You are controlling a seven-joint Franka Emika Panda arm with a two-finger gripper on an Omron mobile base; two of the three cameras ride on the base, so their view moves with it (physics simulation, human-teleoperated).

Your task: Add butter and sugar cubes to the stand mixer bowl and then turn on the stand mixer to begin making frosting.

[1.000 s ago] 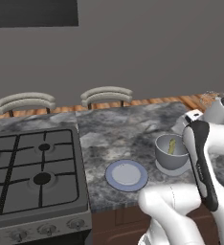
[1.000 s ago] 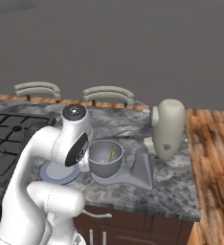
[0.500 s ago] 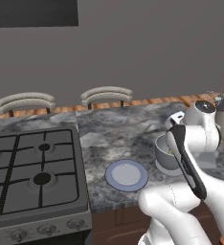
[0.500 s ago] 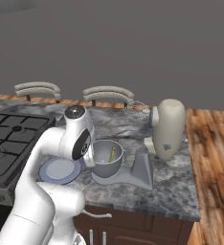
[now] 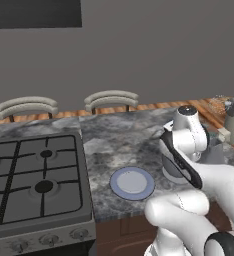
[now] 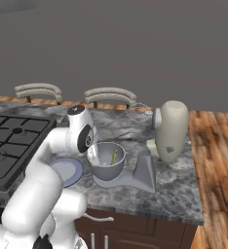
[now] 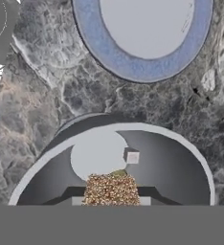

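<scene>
The white arm point(image 6: 62, 160) was bent sharply at the elbow, its upper link raised from the base and its forearm point(image 5: 181, 160) folded forward and down. The wrist was turned so that the tool point(image 7: 111, 198) was pointed steeply downward. A brown speckled cube point(image 7: 110, 190) was seen pinched between its two fingertips, the jaws partly closed on it.

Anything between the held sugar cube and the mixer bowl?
Nothing visible. In the hand view the gripper holds the brown sugar cube over the open stand mixer bowl, with a small pale cube and a yellow-green stick lying inside. In the right base view the mixer head stands off to the side.
</scene>
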